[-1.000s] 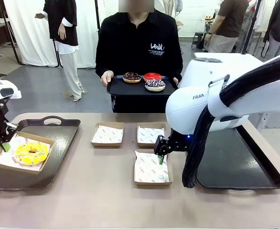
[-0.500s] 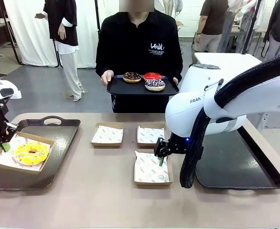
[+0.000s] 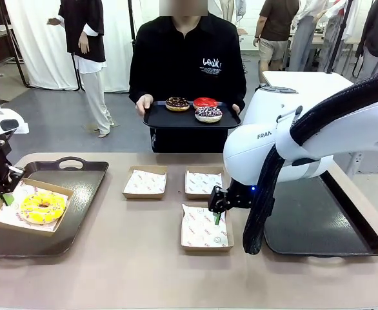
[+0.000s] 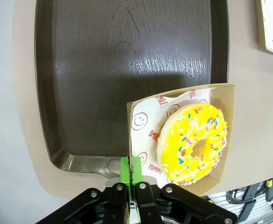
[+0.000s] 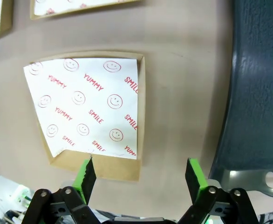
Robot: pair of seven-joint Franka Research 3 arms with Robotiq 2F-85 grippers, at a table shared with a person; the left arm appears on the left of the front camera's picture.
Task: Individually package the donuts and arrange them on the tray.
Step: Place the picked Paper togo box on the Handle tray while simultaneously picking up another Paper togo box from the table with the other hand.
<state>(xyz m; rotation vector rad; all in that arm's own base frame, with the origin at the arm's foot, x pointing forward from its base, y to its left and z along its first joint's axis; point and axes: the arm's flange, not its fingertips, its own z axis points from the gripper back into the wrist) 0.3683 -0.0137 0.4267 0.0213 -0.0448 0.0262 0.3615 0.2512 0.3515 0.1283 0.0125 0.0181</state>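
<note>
1. One yellow donut [image 4: 194, 142] is already sitting in a paper-lined box [image 4: 143, 123] held above the left tray [image 3: 79, 187]; by the look of it, this first of four is packaged and is being placed.
2. The box's edge is being pinched by the left gripper [image 4: 132, 165], whose jaws are clamped shut on it; release is judged as not yet done.
3. Three donuts are being held out by the person on a black serving tray [image 3: 163, 121]: a dark donut [image 3: 177, 104], a red donut [image 3: 206, 103] and a sprinkled donut [image 3: 209, 115]; none of them is boxed yet.
4. Three empty lined boxes are waiting on the table: a far-left box [image 3: 144, 182], a far-right box [image 3: 203, 183] and a near box [image 3: 203, 227].
5. The right gripper [image 5: 141, 175] is being held over the near box with its jaws wide apart and nothing between them.
6. The count: four donuts, four boxes, two table trays; the right tray [image 3: 318, 226] is bare.
</note>
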